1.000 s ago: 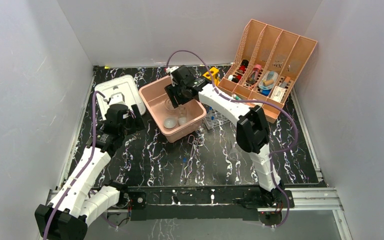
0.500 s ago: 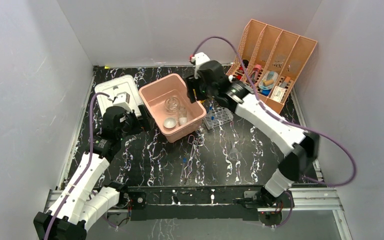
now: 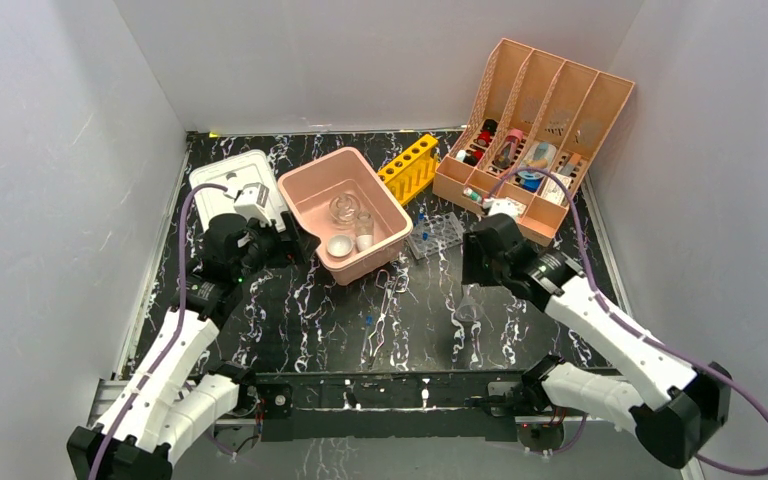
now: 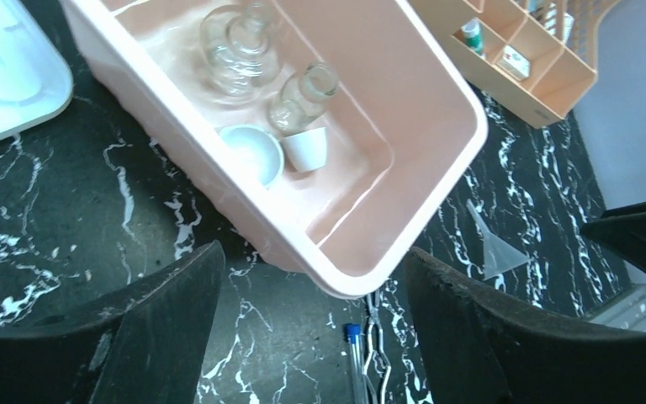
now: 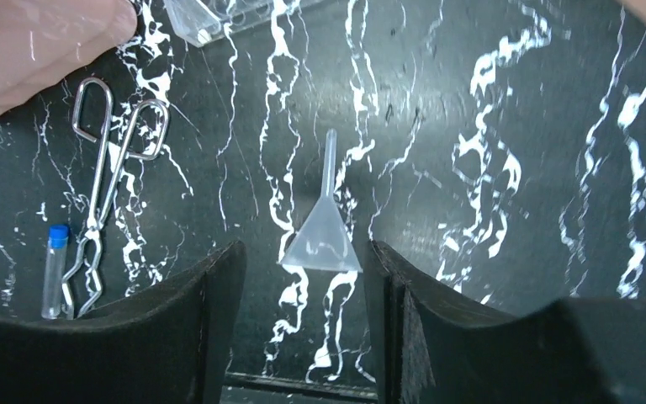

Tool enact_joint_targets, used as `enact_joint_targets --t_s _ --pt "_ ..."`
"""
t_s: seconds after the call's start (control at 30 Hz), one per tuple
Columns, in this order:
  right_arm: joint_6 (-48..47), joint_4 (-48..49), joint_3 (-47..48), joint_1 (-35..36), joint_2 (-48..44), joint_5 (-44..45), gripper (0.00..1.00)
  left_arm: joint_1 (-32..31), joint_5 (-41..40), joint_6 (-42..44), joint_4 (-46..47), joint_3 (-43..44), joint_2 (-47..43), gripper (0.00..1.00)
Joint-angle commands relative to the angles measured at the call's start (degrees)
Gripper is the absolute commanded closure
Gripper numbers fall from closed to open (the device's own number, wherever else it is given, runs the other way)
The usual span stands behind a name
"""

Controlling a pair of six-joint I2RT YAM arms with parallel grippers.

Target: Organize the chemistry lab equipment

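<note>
left tool point(image 4: 311, 261): open, empty | right tool point(image 5: 304, 248): open, above funnel point(image 5: 324, 236) | organizer point(image 3: 550, 105) labels unreadable

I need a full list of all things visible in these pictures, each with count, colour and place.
tub: 1, pink, table middle
round flask: 1, clear, in the tub
small beaker: 1, clear, in the tub
little dishes: 2, white, in the tub
wire tongs: 1, metal, before the tub
capped tube: 1, blue-capped, beside the tongs
funnel: 1, clear, right of the tongs
yellow rack: 1, yellow, right of the tub
clear rack: 1, clear, before the yellow rack
file organizer: 1, peach, back right
tray: 1, white, left of the tub
table: 1, black marbled, underneath
left claw: 1, black, open, beside the tub
right claw: 1, black, open, above the funnel
</note>
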Motion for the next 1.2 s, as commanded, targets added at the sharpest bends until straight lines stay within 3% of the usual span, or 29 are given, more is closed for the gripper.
enact_joint_targets --t_s 0.0,0.13,0.23,0.33,0.73,0.97,1.17 --pt "10.15 -3.17 -3.49 -0.45 -4.65 -1.48 0.37 -2.09 5.98 0.46 2.98 2.34 -0.08 0.27" --pt "11.39 -3.11 -7.75 -0.46 -5.66 -4.73 0.33 -11.38 3.90 0.27 4.39 3.92 3.77 0.38" --pt "11.26 -1.95 -10.23 -0.46 -6.03 -7.40 0.33 -23.11 -2.07 0.58 6.10 4.63 7.26 0.39" --pt "11.35 -0.88 -11.93 -0.49 -5.92 -8.78 0.35 -27.92 -5.00 0.00 7.94 4.24 9.65 0.38" --pt "6.80 6.64 -13.24 -0.47 5.56 -6.29 0.44 -28.45 -9.39 1.84 4.71 4.33 9.28 0.38" --pt "5.80 11.55 -12.64 -0.48 6.19 -11.22 0.46 -28.45 -13.36 2.45 2.16 3.89 7.53 0.37" --pt "3.60 13.24 -10.78 -0.43 8.35 -10.17 0.45 -28.41 -13.01 1.59 2.99 3.55 8.44 0.37"
